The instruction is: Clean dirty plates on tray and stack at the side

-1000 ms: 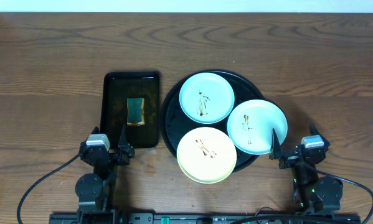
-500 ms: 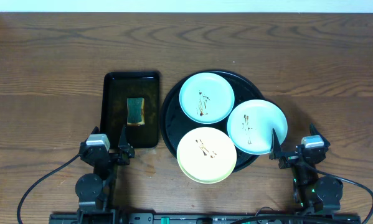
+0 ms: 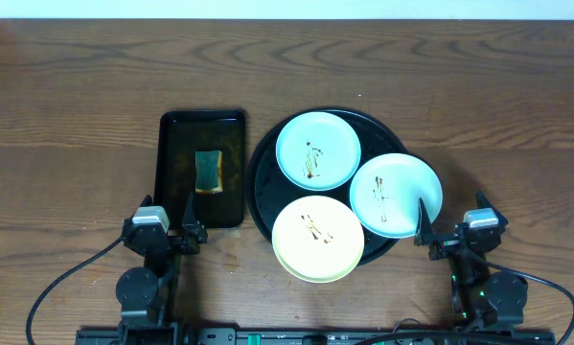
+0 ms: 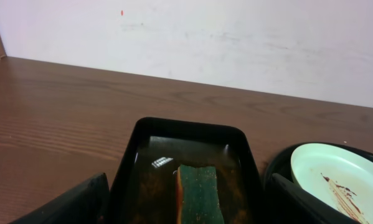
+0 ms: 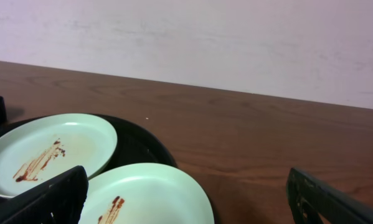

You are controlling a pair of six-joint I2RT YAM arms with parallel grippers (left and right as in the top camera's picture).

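Presently at outset — three streaked plates (image 3: pixel 317 150) on round tray (image 3: pixel 260 182); sponge (image 3: pixel 208 171) in small tray (image 3: pixel 172 163); left gripper (image 3: pixel 169 228) and right gripper (image 3: pixel 451 233) spread, empty, near edge. Next, probably — fetch sponge.

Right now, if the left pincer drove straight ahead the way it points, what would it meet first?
The left pincer would most likely meet the white wall straight ahead, beyond the rectangular black tray and the green sponge lying in it. Its height over the rim looks enough, so it should pass above.
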